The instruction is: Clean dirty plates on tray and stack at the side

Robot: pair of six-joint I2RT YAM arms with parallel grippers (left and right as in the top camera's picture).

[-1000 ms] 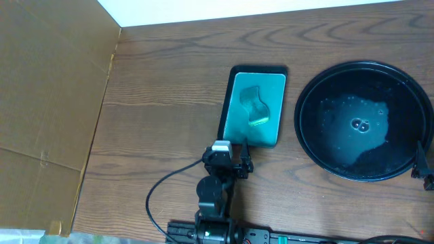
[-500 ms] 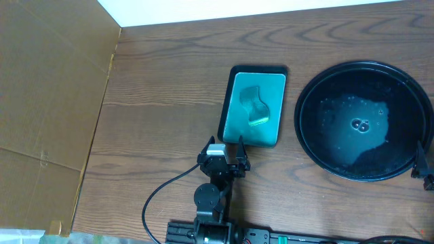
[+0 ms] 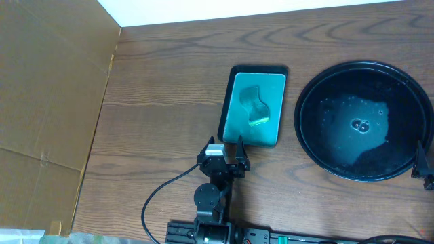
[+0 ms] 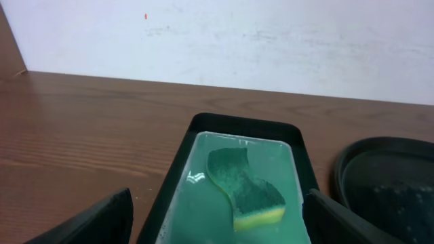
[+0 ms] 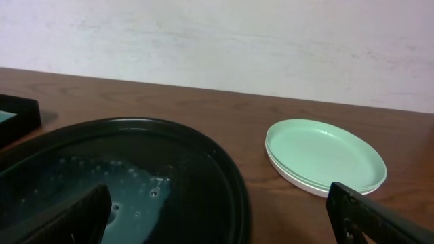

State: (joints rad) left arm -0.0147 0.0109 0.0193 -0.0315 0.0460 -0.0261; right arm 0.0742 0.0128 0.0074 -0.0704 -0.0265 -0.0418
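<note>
The black tray (image 3: 319, 81) lies at the table's right, wet and foamy, with no plate on it. The plates (image 5: 325, 154), pale greenish white, sit stacked on the wood to the right of the tray (image 5: 224, 169); they are outside the overhead view. My right gripper (image 5: 224, 227) hovers open over the tray's near right rim, nothing between its fingers, and shows at the frame edge in the overhead view (image 3: 424, 166). My left gripper (image 3: 224, 144) stands open at the near end of the teal tray, empty (image 4: 220, 229).
A rectangular teal tray (image 3: 237, 129) with a black edge lies left of the black tray and holds a green and yellow sponge (image 3: 256, 108), also close ahead in the left wrist view (image 4: 245, 191). A cardboard wall (image 3: 47, 102) borders the left side.
The left arm shifted slightly to the left at the teal tray's near end, then stayed still. The right arm has not moved.
</note>
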